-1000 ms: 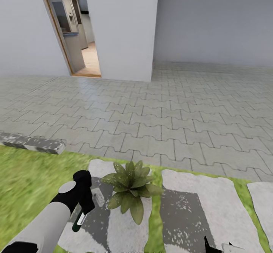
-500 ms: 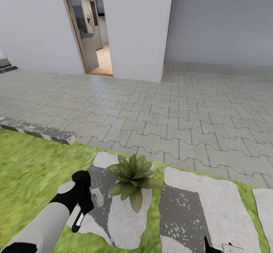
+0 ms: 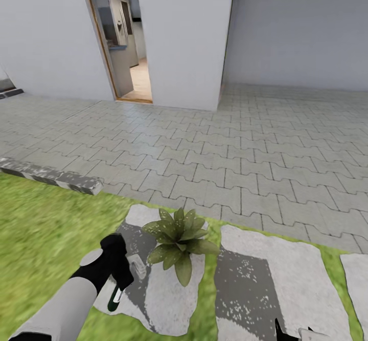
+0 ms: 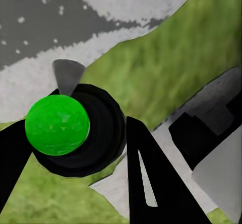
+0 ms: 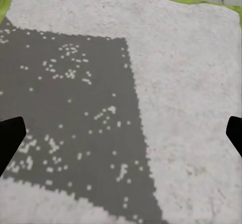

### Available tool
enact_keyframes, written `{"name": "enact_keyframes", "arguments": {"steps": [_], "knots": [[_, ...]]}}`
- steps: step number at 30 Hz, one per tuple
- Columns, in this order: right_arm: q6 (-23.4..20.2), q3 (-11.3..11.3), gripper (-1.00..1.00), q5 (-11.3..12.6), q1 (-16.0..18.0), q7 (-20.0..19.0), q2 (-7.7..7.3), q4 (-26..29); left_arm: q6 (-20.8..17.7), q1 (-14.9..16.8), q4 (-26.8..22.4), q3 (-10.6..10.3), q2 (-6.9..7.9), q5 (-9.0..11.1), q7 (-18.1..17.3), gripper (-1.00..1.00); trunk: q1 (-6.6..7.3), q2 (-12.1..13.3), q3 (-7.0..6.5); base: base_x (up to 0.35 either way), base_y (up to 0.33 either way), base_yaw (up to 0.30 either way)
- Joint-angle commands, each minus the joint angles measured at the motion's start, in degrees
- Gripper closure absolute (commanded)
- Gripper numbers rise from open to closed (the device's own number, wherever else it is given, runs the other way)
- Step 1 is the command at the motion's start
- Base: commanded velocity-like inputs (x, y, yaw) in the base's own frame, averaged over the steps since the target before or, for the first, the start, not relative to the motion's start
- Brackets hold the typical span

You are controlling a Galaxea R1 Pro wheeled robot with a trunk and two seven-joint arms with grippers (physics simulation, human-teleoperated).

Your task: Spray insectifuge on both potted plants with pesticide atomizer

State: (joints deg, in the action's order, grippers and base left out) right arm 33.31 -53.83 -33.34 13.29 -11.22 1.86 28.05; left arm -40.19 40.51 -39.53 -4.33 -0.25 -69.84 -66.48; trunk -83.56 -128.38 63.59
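Note:
In the head view my left gripper (image 3: 116,275) is shut on the pesticide atomizer (image 3: 116,297), a slim white bottle with a green band and black end hanging down over a grey stepping stone (image 3: 163,300). Just right of it, a short gap away, stands one potted plant (image 3: 178,237), a low rosette of speckled green leaves. The left wrist view looks at the atomizer (image 4: 57,125) end-on, green and black, between the black fingers (image 4: 151,183). My right gripper (image 3: 292,333) sits low at the frame's bottom edge. In the right wrist view it (image 5: 121,133) is open over bare stone.
Lawn (image 3: 41,228) lies to the left, with more stepping stones (image 3: 286,274) to the right. Beyond is grey interlocking paving (image 3: 230,147), a mottled curb stone (image 3: 51,176), and a white house wall with an open doorway (image 3: 125,50).
The whole view shifted early on as the camera moved. Since then my left gripper and the atomizer have shifted slightly right and down, closer to the plant.

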Motion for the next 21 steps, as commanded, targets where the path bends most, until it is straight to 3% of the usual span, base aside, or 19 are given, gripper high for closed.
{"name": "enact_keyframes", "arguments": {"steps": [1, 7, 14, 21], "knots": [[0.2, -0.5, -1.00, -0.2, 0.0, -0.5, 0.06, 0.1, -0.4, -0.5, -0.1, -0.1, 0.01, 0.3, 0.4, 1.00, 0.01, 0.0, 0.05, 0.000, 0.000, 0.000], [0.2, -0.5, -1.00, -0.2, 0.1, -0.5, 0.08, 0.1, -0.3, -2.1, -0.4, 0.1, -0.24, 1.8, 6.0, 1.00, 0.01, 0.0, 0.05, 0.000, 0.000, 0.045], [0.2, -0.5, -1.00, -0.2, 0.1, -0.5, 0.08, 0.1, -0.4, -2.2, -0.9, 0.0, -0.30, 4.2, 6.4, 1.00, 0.01, 0.0, 0.05, 0.000, 0.000, 0.257], [0.2, -0.4, -1.00, -0.2, 0.1, -0.5, 0.08, 0.1, -0.3, -2.3, -0.9, 0.1, -0.44, 5.2, 6.4, 1.00, 0.01, 0.0, 0.05, 0.000, 0.000, 0.276]]}}
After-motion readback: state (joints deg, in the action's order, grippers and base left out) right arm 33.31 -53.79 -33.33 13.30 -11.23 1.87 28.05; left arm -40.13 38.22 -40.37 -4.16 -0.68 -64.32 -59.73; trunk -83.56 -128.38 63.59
